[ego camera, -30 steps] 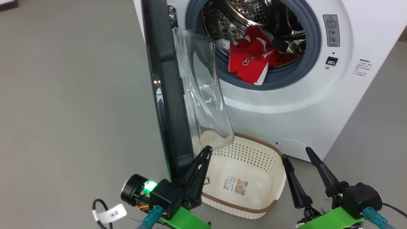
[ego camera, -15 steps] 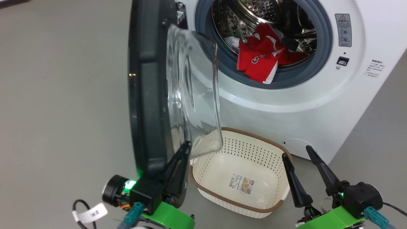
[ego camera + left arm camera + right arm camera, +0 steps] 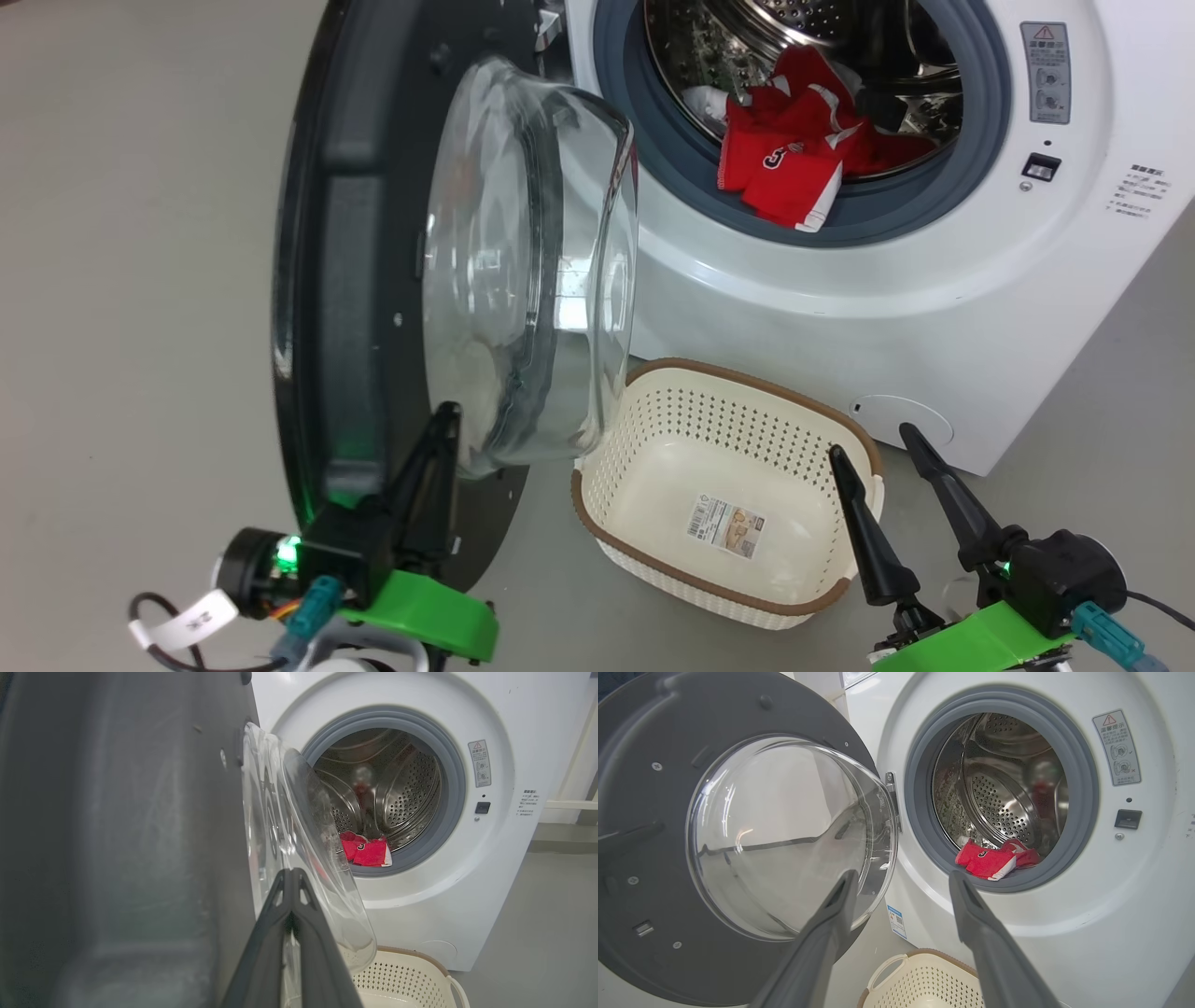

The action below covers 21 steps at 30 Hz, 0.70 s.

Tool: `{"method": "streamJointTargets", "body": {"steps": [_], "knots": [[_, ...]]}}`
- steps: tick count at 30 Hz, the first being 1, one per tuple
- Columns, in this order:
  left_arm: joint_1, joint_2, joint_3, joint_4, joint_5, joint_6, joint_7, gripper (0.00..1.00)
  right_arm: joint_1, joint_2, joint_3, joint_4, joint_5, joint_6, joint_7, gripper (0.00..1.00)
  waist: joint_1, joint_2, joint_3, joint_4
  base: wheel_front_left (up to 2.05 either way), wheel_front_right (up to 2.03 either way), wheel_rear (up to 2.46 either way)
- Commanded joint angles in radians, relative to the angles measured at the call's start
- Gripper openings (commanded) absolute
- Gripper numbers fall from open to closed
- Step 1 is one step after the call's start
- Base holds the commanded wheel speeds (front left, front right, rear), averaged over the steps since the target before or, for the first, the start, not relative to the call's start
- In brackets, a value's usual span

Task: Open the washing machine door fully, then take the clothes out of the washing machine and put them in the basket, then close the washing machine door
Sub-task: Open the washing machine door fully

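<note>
While the washing machine door point(image 3: 345, 280) is swinging wider than before, nearly fully open, I am pushing it with the closed left gripper point(image 3: 447, 413); the right gripper point(image 3: 870, 443) is waiting open.

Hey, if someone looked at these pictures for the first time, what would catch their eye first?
The washing machine door dominates the left of the head view, swung open, black rim around a bulging clear glass bowl, with the shut left gripper at its lower part. Then the clothes, bright red, at the mouth of the steel drum, above the empty cream basket on the floor.
</note>
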Motion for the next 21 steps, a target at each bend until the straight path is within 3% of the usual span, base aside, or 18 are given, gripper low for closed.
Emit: {"method": "streamJointTargets", "body": {"steps": [1,21], "knots": [[-0.014,0.038,0.061,-0.011,-0.012,0.019,0.005,0.0,-0.042,0.0,0.019,-0.031,-0.004,0.006,0.004,1.0,0.0,-0.0001,0.003,0.006,0.0,0.0,0.0],[-0.006,0.118,0.192,0.013,-0.04,0.095,-0.029,0.0,-0.051,0.0,0.033,-0.067,-0.041,0.006,0.058,1.0,0.0,-0.0001,0.039,0.028,0.0,0.0,0.0]]}}
